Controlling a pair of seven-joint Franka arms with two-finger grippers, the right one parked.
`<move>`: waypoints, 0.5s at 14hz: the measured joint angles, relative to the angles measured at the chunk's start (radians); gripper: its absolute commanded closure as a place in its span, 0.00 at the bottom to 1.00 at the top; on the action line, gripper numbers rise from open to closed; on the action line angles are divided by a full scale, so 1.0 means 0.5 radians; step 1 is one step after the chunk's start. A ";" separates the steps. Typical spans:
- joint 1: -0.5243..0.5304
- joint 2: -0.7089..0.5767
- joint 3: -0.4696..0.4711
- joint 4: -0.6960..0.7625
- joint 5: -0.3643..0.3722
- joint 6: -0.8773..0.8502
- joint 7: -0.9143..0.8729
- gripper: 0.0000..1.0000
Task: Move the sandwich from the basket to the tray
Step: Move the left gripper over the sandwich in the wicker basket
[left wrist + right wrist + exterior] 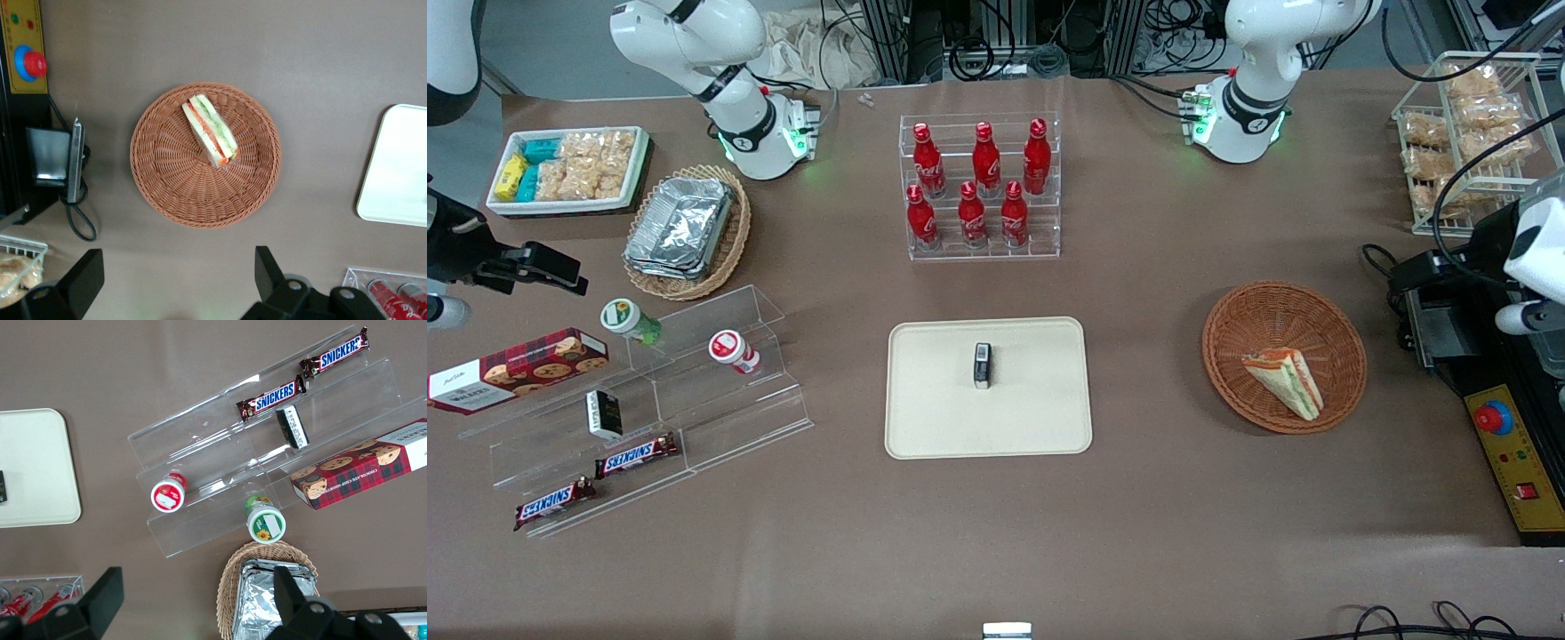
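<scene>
Front view: woven reddish-brown wicker basket (1284, 356), round and shallow, toward the working arm's end of the table. Inside it, triangular sandwich (1286, 380) of pale bread with green, red and orange layers, lying on the part of the weave nearer the camera. Flat cream-beige tray (925, 418) with rounded corners and low rim, mid-table, well apart from the basket; small dark upright item (983, 365) on it. Farther from the camera than the tray, clear acrylic rack (983, 251) holding six red bottles (971, 215) in two rows.

Left wrist view: gripper (177, 283) high above bare brown tabletop (320, 60), jaws spread wide, holding nothing, touching nothing. Black fingers (83, 279) well apart, basket (173, 180) showing between and past them. Sandwich (210, 129) resting in the basket, striped filling edge facing up. Corner of the tray (393, 167) showing, apart from the basket.

Right wrist view: tiered clear acrylic stand (220, 453) with Snickers bars (270, 397), two small lidded cups (168, 493) and a cookie box (363, 463); paler wicker basket (230, 587) holding foil containers (267, 600).
</scene>
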 measured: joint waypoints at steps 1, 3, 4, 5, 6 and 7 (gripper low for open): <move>-0.007 0.022 -0.001 -0.022 0.000 0.002 -0.063 0.00; -0.026 0.079 -0.002 -0.064 0.000 0.051 -0.185 0.00; -0.031 0.113 -0.002 -0.082 0.000 0.100 -0.266 0.01; -0.032 0.150 -0.002 -0.097 0.000 0.148 -0.375 0.01; -0.033 0.189 -0.002 -0.109 0.000 0.201 -0.503 0.01; -0.033 0.226 -0.001 -0.127 0.000 0.270 -0.647 0.01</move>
